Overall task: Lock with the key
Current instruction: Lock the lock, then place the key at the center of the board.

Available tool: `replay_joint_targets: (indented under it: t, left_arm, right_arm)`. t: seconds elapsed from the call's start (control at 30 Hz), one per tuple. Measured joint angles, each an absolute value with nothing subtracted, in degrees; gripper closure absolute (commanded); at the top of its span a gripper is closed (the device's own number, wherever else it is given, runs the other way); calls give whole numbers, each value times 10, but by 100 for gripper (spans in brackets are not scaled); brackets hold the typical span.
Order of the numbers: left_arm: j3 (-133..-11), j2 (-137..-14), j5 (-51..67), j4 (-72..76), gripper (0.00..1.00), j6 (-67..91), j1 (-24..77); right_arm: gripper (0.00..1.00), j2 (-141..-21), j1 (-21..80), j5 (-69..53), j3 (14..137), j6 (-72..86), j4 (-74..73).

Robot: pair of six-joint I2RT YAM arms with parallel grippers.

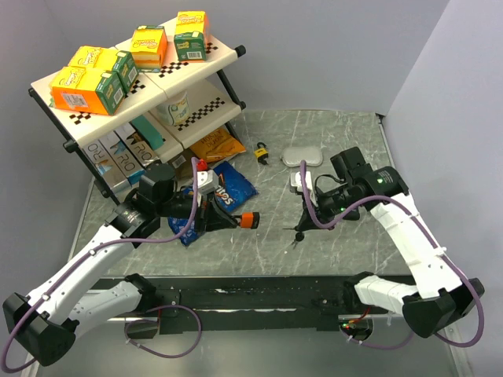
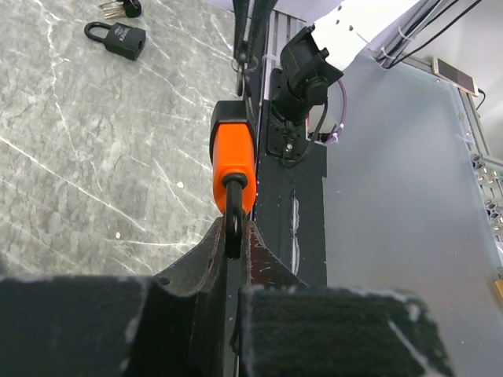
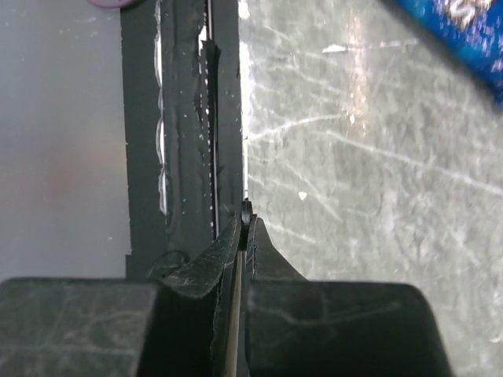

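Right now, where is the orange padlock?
Top view, mid-frame: the orange padlock is held by its shackle in the left gripper, just right of the blue snack bag.

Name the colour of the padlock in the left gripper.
Orange padlock; clearest in the left wrist view.

The key (image 2: 119, 8) is cropped by the top edge of my left wrist view, only a black head and some blade showing just beside the black padlock (image 2: 118, 38); from above I cannot pick out either; the orange padlock (image 2: 233, 165) loses part of its shackle between my left fingers (image 2: 196, 257), pressed on it; my right fingers (image 3: 275, 255) pinch a dark sliver (image 3: 246, 210) too small to name; the blue bag (image 3: 471, 31) is blurred and cut by that view's corner.
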State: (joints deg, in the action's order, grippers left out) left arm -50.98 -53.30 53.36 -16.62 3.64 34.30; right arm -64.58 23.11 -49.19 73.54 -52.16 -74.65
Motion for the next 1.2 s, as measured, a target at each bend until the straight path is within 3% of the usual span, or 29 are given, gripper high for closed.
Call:
replay_joint_targets:
  t: [0.17, 0.57, 0.87, 1.2]
  left_arm:
    - [-503, -526, 532, -168, 99, 40, 343]
    - [-475, -512, 508, -167, 99, 53, 343]
    - [-442, -512, 502, -156, 99, 58, 343]
    - [-424, -511, 501, -140, 99, 72, 343]
  right_arm:
    - [100, -660, 193, -484, 721, -490, -743]
    - [100, -729, 78, -363, 559, -334, -585]
    - [100, -851, -5, -319, 564, -343, -531]
    - [100, -958, -15, -323, 622, -324, -484]
